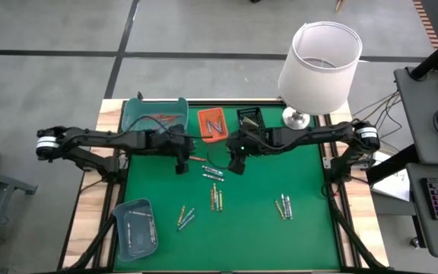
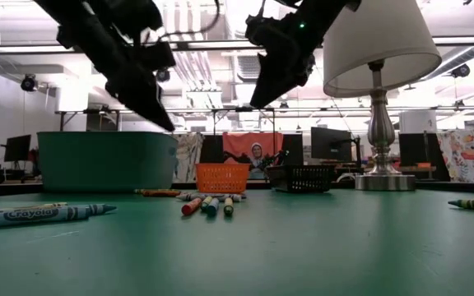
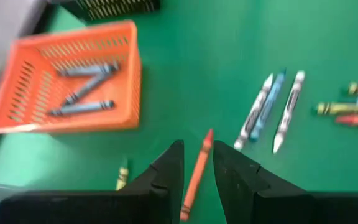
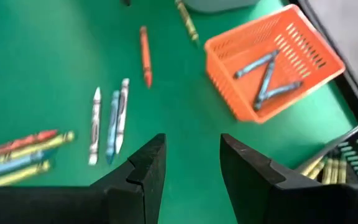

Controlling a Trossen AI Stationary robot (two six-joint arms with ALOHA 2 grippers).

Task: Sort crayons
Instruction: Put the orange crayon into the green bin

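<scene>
Landmark: orange tray (image 1: 212,125), far side of green mat (image 1: 303,236), between teal tray (image 1: 153,114) and black tray (image 1: 250,118).
Orange tray contents: 3 grey-blue crayons (image 3: 82,89), lying in a Z; two roughly along the tray's long side, one diagonal.
Black tray contents: yellow-green crayons (image 4: 328,169), side by side, parallel.
Orange crayon (image 3: 196,173): flat on mat, just near-side of orange tray, toward teal tray; in the left wrist view its long axis runs between the left fingers, tip pointing away from the wrist.
White/blue trio (image 3: 270,112): 3 crayons side by side, nearly parallel, on mat near-side of orange tray, beyond the orange crayon.
Mixed group (image 4: 23,154): red, yellow-green, blue crayons, close-packed, parallel, farther from orange tray.
Other clusters: at mat's mid (image 1: 185,218) and right of it (image 1: 284,205), well apart from orange tray.
Left gripper (image 3: 197,163): above mat just near-side of orange tray; fingers narrowly parted well above orange crayon, no contact.
Right gripper (image 4: 191,165): above mat beside orange tray's black-tray end; jaws apart, nothing between.
Blue-grey tray (image 1: 134,226): near left corner, well apart from orange tray; holds a crayon or so.
Lamp (image 1: 319,68): far right, past black tray.
</scene>
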